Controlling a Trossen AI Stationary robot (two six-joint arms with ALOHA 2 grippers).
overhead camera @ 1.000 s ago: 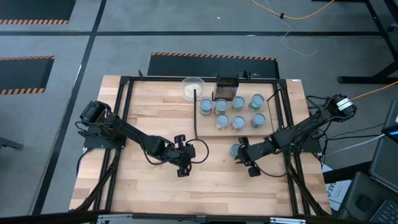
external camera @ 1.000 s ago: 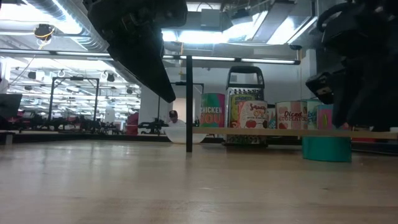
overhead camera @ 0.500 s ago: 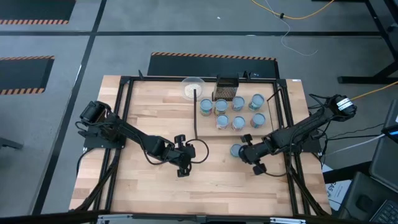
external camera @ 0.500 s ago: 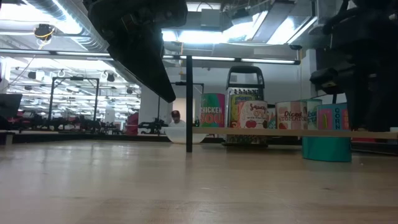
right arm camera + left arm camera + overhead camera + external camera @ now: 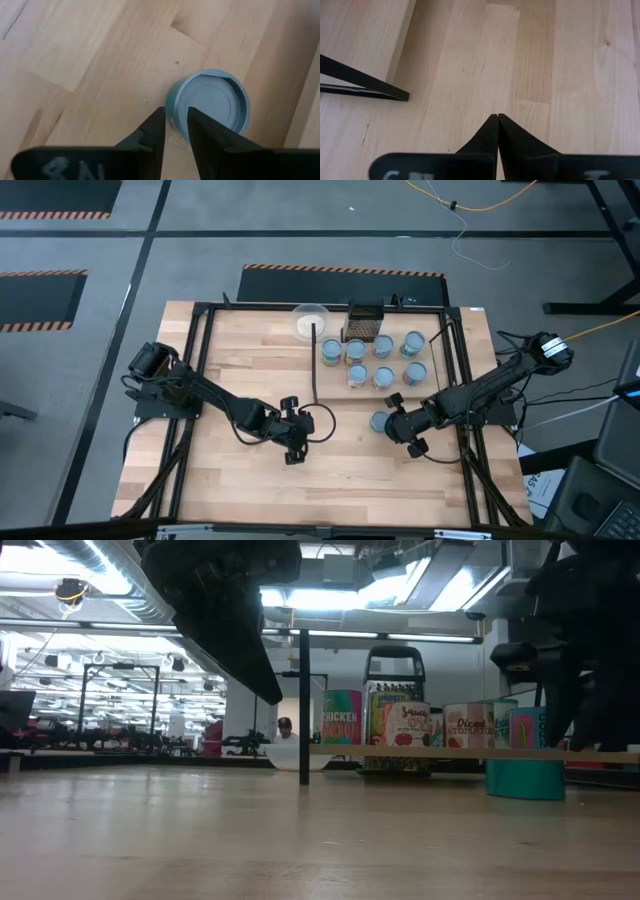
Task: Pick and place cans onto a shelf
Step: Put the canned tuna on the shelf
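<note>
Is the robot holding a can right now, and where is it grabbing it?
No, nothing is held. The right gripper hovers, fingers slightly apart, above the short teal tin standing on the wooden table. The left gripper is shut on nothing.

Eight cans in all: seven [image 5: 372, 360] grouped on one shelf [image 5: 394, 386] at upper center of the overhead frame, one [image 5: 380, 422] alone below them on the table [image 5: 230, 360]. One bowl [image 5: 309, 321], one grater [image 5: 365, 321], two robot arms, left [image 5: 205, 394] and right [image 5: 480, 390].
</note>
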